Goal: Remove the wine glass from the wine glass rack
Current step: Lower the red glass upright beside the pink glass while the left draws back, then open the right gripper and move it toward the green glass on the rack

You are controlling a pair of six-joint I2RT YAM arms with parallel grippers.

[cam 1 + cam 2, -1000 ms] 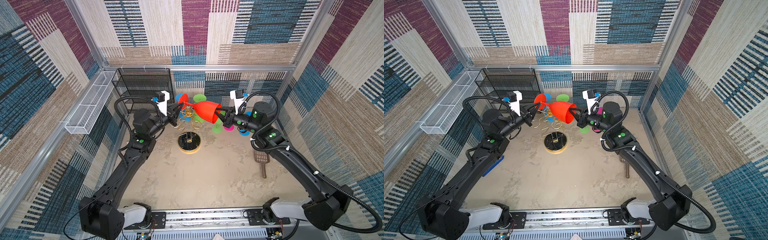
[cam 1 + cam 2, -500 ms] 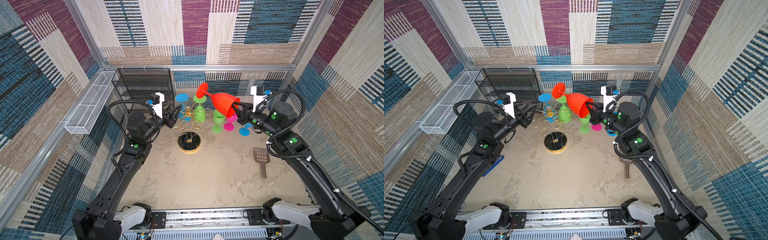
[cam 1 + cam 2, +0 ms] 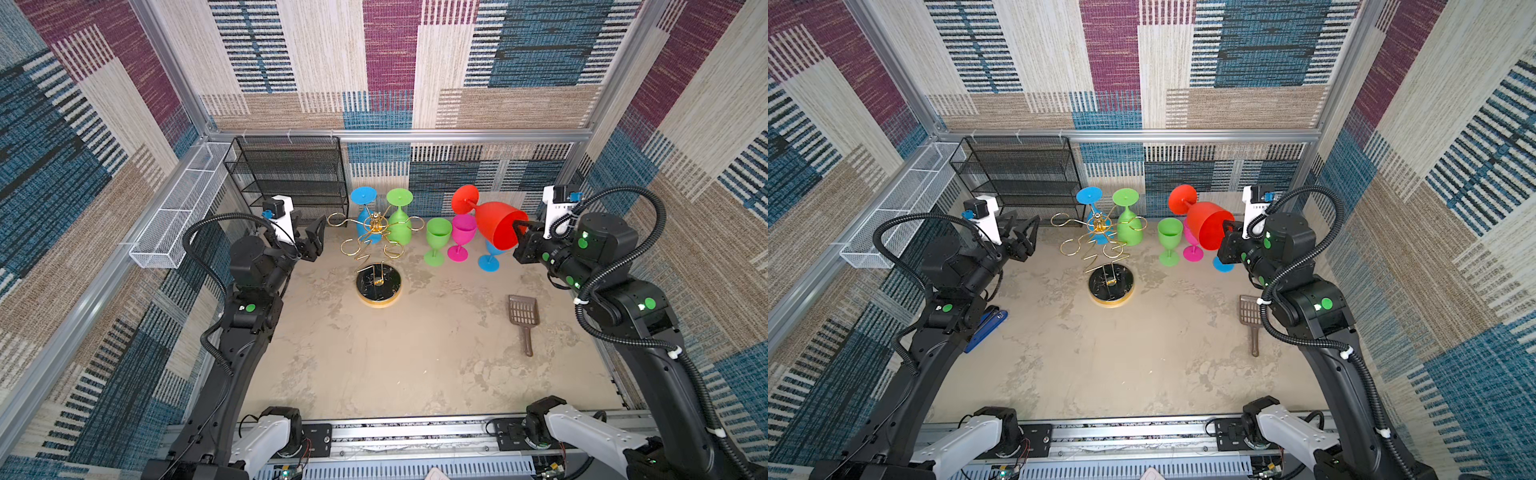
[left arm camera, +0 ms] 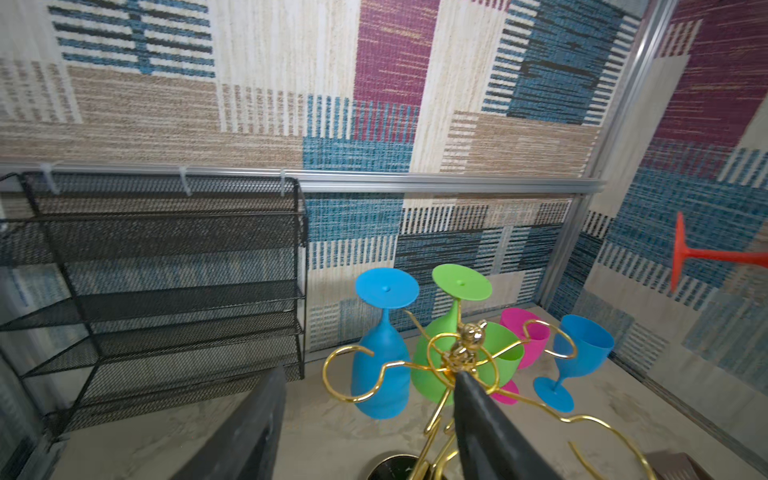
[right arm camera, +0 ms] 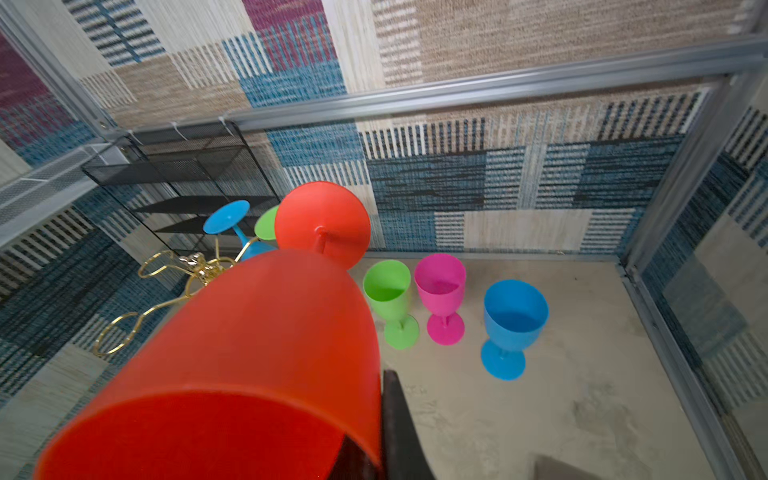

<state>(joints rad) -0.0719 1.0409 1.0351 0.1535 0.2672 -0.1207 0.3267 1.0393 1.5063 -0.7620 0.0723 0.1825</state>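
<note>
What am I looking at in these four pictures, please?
Two black robot arms, each ending in jaws, work over a sandy table. Two pictures look down from above, nearly alike; two come from cameras on the wrists. On the table: a gold wine glass rack with a blue glass and a green glass hanging upside down, three upright glasses and a brown scoop. The right arm has its jaws shut on the rim of a red wine glass, tilted in mid-air. The left arm has its jaws open and empty.
</note>
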